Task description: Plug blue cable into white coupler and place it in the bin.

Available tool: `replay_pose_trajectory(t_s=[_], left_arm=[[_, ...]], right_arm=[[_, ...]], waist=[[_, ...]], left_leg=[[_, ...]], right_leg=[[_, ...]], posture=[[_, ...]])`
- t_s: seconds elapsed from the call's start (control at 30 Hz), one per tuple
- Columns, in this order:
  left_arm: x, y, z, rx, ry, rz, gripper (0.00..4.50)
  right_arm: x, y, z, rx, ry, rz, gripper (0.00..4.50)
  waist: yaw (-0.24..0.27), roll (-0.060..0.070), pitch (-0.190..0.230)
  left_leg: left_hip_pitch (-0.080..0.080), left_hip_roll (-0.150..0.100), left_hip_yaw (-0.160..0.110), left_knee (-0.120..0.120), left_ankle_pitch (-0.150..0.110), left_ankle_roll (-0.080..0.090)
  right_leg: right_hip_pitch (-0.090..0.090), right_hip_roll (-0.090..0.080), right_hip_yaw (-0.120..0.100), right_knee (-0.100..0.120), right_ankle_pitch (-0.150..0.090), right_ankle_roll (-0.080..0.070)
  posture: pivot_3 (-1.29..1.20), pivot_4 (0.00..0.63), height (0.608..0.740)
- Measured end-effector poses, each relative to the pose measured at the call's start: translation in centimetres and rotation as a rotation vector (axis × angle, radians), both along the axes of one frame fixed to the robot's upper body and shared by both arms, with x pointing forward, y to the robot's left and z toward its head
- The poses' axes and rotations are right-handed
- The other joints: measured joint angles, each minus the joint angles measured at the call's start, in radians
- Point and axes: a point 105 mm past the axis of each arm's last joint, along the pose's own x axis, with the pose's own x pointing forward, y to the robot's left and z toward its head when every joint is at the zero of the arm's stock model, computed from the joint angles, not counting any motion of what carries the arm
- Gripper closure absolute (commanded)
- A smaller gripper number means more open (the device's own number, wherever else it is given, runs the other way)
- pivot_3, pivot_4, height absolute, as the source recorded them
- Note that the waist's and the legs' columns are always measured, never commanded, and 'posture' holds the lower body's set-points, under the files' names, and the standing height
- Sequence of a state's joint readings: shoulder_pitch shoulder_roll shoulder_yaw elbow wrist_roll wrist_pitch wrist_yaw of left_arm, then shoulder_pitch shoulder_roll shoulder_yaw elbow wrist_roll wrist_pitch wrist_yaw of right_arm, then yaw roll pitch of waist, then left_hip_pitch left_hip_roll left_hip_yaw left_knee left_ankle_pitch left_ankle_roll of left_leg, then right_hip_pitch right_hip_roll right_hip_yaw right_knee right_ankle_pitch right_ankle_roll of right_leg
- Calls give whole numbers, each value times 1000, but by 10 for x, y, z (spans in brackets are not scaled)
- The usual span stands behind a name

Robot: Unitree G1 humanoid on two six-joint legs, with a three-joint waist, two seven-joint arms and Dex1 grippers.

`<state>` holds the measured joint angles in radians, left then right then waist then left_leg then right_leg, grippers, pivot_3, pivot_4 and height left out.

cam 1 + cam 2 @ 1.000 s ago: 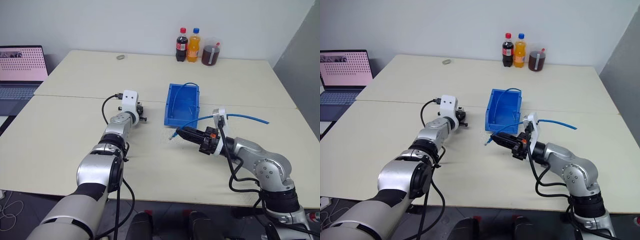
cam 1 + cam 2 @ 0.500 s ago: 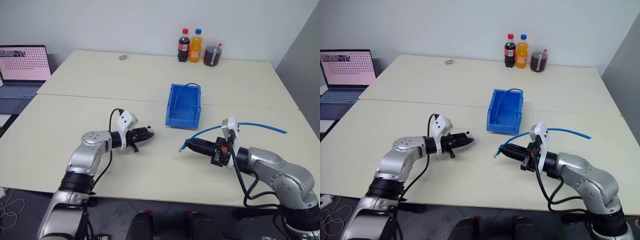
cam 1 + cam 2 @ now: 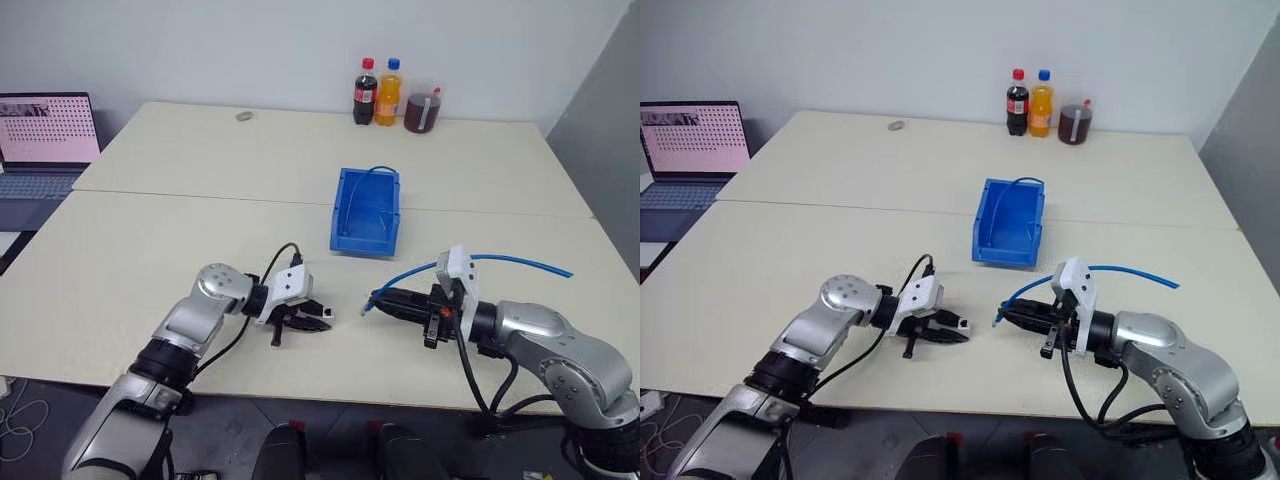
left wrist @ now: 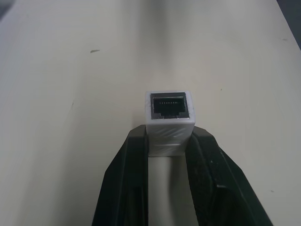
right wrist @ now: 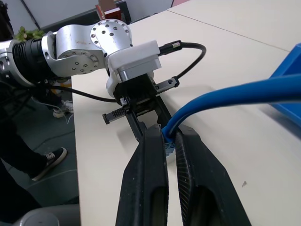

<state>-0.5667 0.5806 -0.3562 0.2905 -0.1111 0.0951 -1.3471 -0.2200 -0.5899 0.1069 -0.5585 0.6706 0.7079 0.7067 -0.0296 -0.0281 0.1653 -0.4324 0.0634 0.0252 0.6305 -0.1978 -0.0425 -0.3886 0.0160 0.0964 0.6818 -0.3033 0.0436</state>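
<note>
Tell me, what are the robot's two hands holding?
Left gripper pinches the white coupler by its back end. Right gripper pinches the blue cable just behind its plug.

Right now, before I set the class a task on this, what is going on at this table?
The robot is holding two parts to be joined. Its left end effector is shut on the white coupler, socket facing outward. Its right end effector is shut on the blue cable near the plug end. The two point toward each other above the table with a gap between, so nothing is plugged in yet. The blue bin behind them already holds another blue cable.
</note>
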Motion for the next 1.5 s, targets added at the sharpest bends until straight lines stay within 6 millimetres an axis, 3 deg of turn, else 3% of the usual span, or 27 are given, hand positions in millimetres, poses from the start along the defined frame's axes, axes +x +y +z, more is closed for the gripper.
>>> replay_pose_trajectory(t_s=[0.63,1.5], left_arm=[[5,-6,-2,11,-34,-41,3735],[5,-8,-5,-1,-25,-12,3735]], right_arm=[[28,38,-30,-219,-189,50,4500],[24,44,-37,-358,-326,125,4500]], waist=[[6,0,-1],[7,3,-7]], left_leg=[[0,0,0,3,0,0],[2,0,0,5,0,1]], right_leg=[[1,0,0,1,1,1],[3,0,0,1,1,2]], posture=[[0,150,740],[0,150,740]])
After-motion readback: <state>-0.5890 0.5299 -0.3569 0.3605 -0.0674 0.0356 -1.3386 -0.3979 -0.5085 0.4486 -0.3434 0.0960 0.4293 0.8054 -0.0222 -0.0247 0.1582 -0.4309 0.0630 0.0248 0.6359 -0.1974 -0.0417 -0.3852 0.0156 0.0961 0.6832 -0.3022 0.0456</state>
